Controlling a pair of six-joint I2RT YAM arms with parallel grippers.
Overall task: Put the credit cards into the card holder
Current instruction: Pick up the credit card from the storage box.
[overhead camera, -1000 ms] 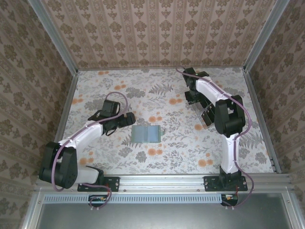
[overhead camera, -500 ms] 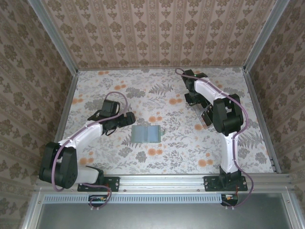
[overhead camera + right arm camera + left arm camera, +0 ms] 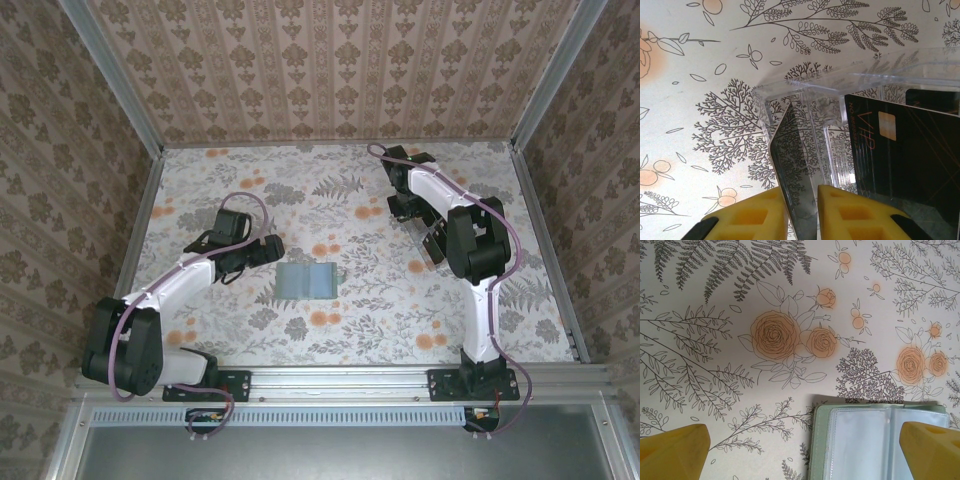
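I'm closing on one credit card (image 3: 796, 150) edge-on with the narrowed right gripper (image 3: 801, 197), inside the clear rack (image 3: 762, 100), well right of the card holder (image 3: 860, 440). The left gripper (image 3: 802, 432) is hanging wide over that holder's left edge. The card is sitting skewed, so I'm risking a slip, or dragging the rack along.

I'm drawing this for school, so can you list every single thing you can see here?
card holder: one, grey-green, lying open mid-table.
rack: one, clear plastic, right side of table.
credit cards: at least three, black; one between the right tool's fingers, the others in the rack.
table: one, floral cover with orange roses.
left tool: one, yellow fingers, open, over the card holder's edge.
right tool: one, yellow fingers, closing on a card.
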